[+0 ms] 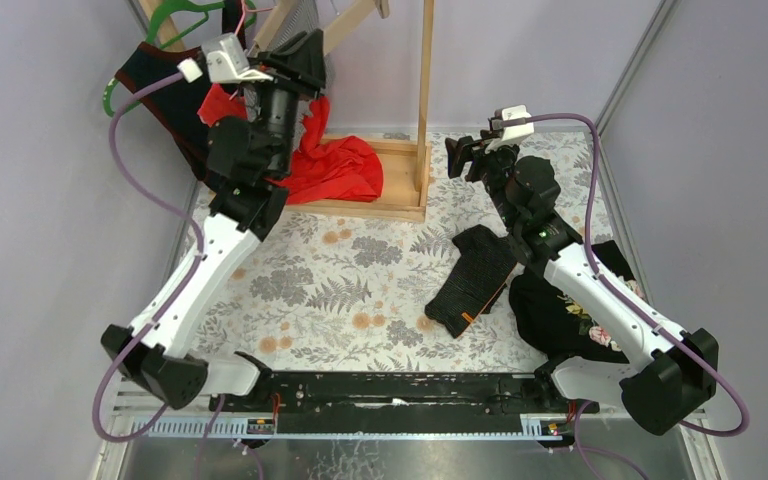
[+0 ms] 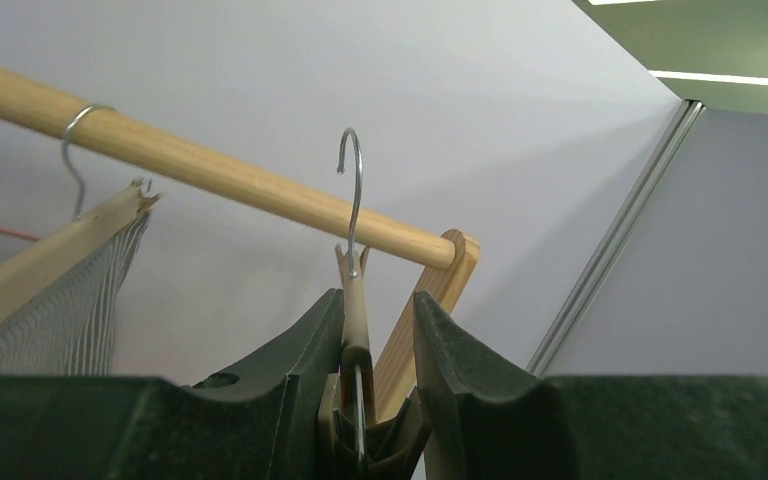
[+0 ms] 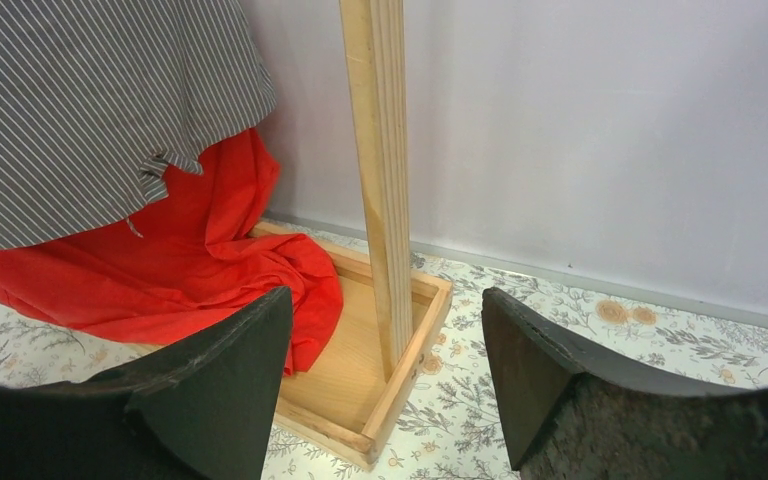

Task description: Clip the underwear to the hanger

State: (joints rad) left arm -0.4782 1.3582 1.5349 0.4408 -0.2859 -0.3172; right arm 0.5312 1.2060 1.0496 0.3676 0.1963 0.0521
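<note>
My left gripper is raised at the back left, by the wooden rack. It is shut on one end of a wooden hanger, which stands upright between the jaws of the left gripper. The hanger's metal hook rises just in front of the rack's rod and does not rest on it. A red garment hangs below that gripper and drapes into the rack's base; the held hanger is empty. My right gripper stands open and empty, facing the rack's post.
A striped shirt hangs on another hanger on the rod. A green hanger and dark clothes hang at the back left. The rack's wooden base tray sits at the back. Black garments lie on the floral cloth by the right arm.
</note>
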